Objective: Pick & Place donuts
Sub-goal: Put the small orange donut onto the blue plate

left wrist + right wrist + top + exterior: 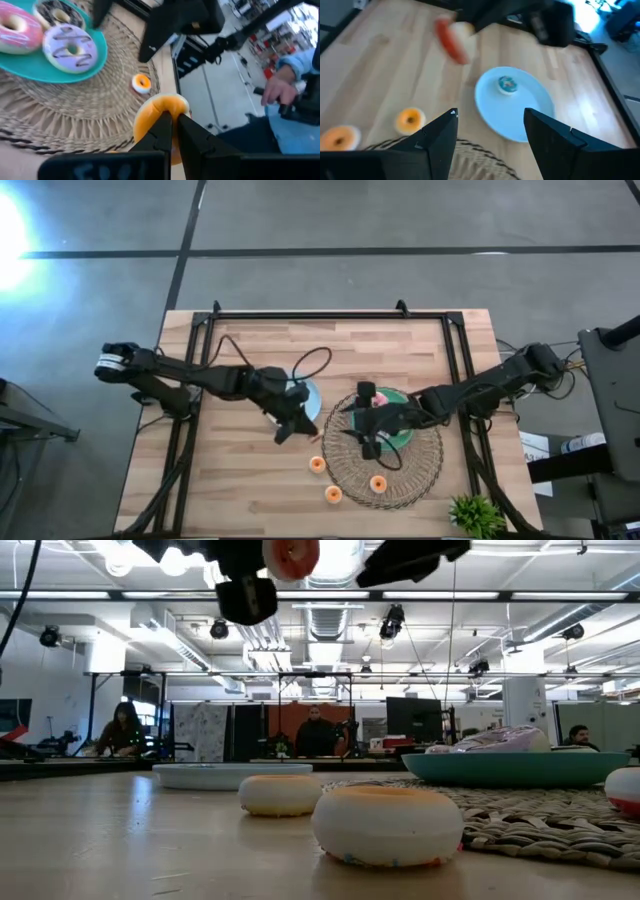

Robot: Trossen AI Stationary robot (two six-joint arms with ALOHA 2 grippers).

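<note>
Pinching a small orange donut [159, 120] edge-on between its closed fingers, the left gripper [287, 427] hung above the wooden surface [240, 480], lifted clear so the donut could travel without dragging. Just behind that gripper lay the light-blue plate [308, 395], which in the right wrist view carried a single teal mini donut [507, 85]; the plate looked like the likely drop spot, though that was only a judgement.

Ahead of the left gripper, on the woven mat [415, 470], sat the green plate [30, 70] with the pink donut [15, 32], the lilac donut [70, 46] and the dark brown donut [57, 15] resting side by side. Three more orange minis waited below and beside the left gripper: one on the bare wood [317, 464], one at the mat's edge [333, 494] and one on the mat [377, 483].

The right gripper [368, 442] hovered over the mat beside the green plate, fingers spread wide and holding nothing, apparently kept ready. A person's hand [280, 90] showed beyond the surface.
</note>
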